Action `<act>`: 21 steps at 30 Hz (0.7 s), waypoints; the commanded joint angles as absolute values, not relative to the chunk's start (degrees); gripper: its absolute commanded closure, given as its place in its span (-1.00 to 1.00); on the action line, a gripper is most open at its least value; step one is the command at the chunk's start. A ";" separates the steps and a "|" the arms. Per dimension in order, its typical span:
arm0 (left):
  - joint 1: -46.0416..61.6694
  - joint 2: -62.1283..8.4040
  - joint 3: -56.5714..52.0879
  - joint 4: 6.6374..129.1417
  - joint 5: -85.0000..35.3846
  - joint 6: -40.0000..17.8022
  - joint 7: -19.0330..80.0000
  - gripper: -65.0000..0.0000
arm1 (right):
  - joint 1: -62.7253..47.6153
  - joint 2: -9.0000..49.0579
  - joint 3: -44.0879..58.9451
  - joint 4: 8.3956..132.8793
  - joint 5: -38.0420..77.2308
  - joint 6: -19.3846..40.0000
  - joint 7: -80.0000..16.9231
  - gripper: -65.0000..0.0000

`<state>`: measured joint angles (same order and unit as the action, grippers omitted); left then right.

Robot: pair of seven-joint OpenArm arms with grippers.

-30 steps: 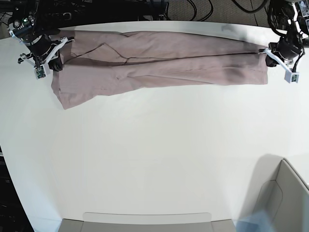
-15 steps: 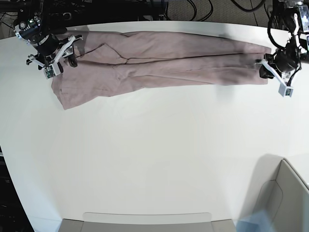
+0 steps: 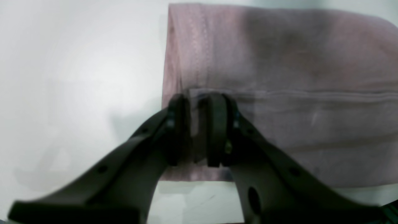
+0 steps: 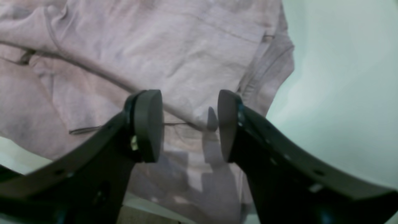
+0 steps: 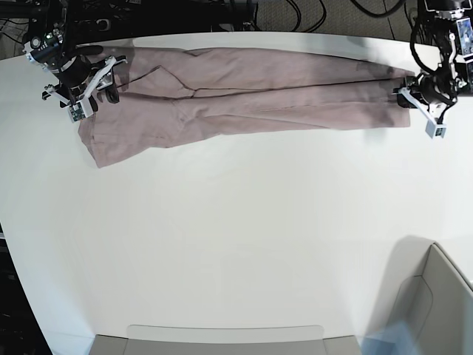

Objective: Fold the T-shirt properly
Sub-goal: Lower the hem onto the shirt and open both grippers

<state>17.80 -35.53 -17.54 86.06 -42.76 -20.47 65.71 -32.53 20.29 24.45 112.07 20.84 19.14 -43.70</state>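
Observation:
The dusty-pink T-shirt (image 5: pixel 244 89) lies folded lengthwise into a long strip along the table's far edge. My right gripper (image 5: pixel 109 78) hovers over its wrinkled end on the left of the base view. In the right wrist view that gripper (image 4: pixel 189 124) stands wide open above the T-shirt (image 4: pixel 155 46), holding nothing. My left gripper (image 5: pixel 405 95) is at the strip's other end. Seen from the left wrist, this gripper (image 3: pixel 198 133) has its fingers (image 3: pixel 217 130) a narrow gap apart over the hem corner of the T-shirt (image 3: pixel 295 62).
The white table (image 5: pixel 236 222) stretches in front of the shirt. A grey bin (image 5: pixel 436 296) stands at the near right corner. A flat grey tray (image 5: pixel 222 336) sits at the near edge. Dark cables (image 5: pixel 295 15) lie behind the table.
The right gripper has opened wide, let go of the cloth and shifted slightly inward over the shirt. The left gripper has loosened a little and moved down to the hem corner.

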 commanded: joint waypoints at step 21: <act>15.16 -36.70 -21.58 69.05 -43.03 -31.69 60.53 1.00 | -31.60 20.62 25.01 112.92 21.41 18.86 -42.59 0.11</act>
